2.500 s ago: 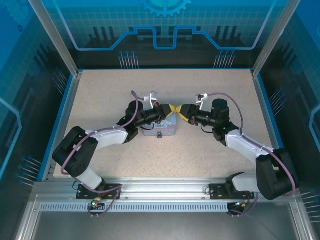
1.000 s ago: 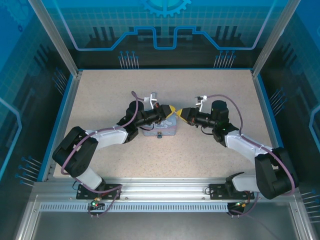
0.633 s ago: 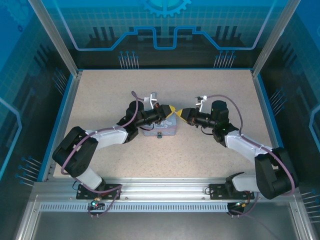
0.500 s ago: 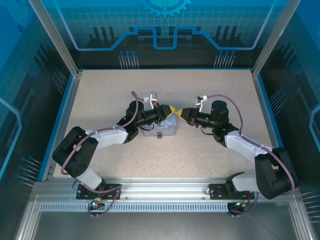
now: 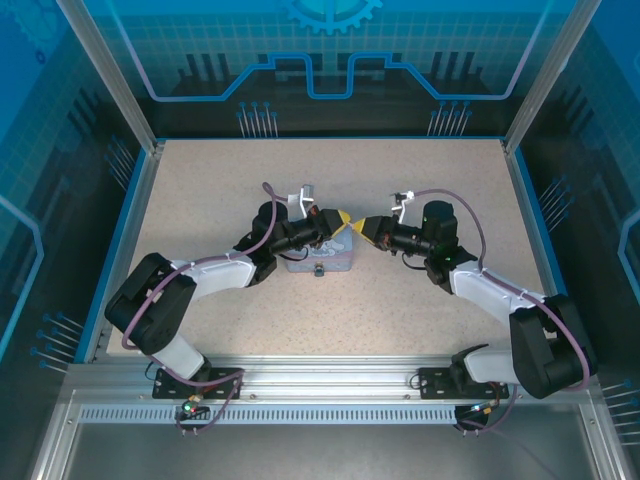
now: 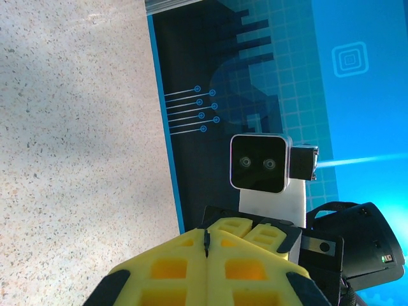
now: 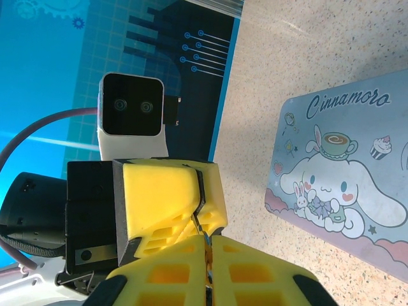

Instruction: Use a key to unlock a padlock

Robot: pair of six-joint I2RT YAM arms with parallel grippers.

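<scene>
My left gripper (image 5: 346, 220) and right gripper (image 5: 363, 227) meet tip to tip above the pale blue cartoon tin (image 5: 330, 258). In the left wrist view my left gripper (image 6: 207, 233) is shut, with the thin dark key (image 6: 205, 241) sticking out of the seam between its yellow fingers. In the right wrist view my right gripper (image 7: 207, 242) is shut on the same key (image 7: 203, 231), which runs on into the left gripper (image 7: 197, 217) just ahead. The small dark padlock (image 5: 319, 270) hangs at the tin's near side.
The tin's printed lid (image 7: 344, 185) lies below my grippers. Speckled table (image 5: 400, 180) spreads all around, bounded by a blue rim (image 5: 130, 210) and dark back panels. The right arm's camera housing (image 6: 258, 162) faces my left wrist.
The right gripper's jaws have closed onto the key. Earlier the right gripper drew back slightly to the right. The left arm has stayed still.
</scene>
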